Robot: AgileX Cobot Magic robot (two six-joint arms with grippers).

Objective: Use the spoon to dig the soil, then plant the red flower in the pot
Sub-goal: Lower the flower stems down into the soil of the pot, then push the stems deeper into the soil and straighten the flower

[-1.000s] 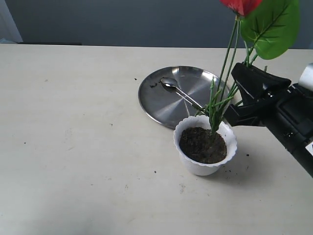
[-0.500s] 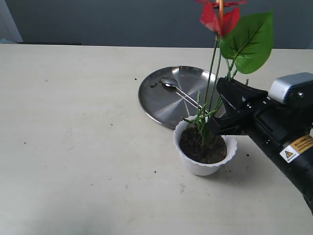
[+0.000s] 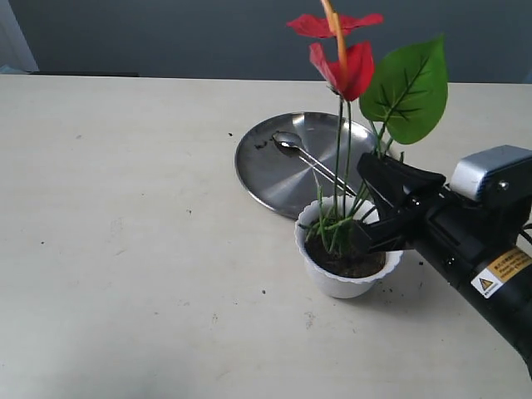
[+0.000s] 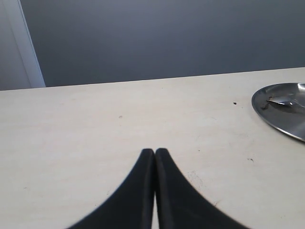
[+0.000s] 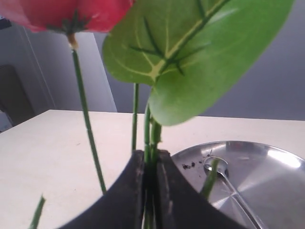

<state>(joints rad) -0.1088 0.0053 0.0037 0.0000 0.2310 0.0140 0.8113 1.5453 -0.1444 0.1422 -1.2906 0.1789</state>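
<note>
Stems and pincer (image 3: 366,218) hide most soil (image 3: 359,267)

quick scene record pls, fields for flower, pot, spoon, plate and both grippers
red flower: upright, stems down in the pot, stems pinched by the right gripper
pot: white, on the table in front of the plate
soil: dark, inside the pot
spoon: lying on the plate
plate: steel, a few soil crumbs on it
right gripper: shut on the flower stems, just above the pot rim
left gripper: shut, empty, high over bare table

Red flower (image 3: 342,66) with a green leaf (image 3: 405,90), white pot (image 3: 342,281), dark brown soil (image 3: 357,264), silver spoon (image 3: 301,153).
</note>
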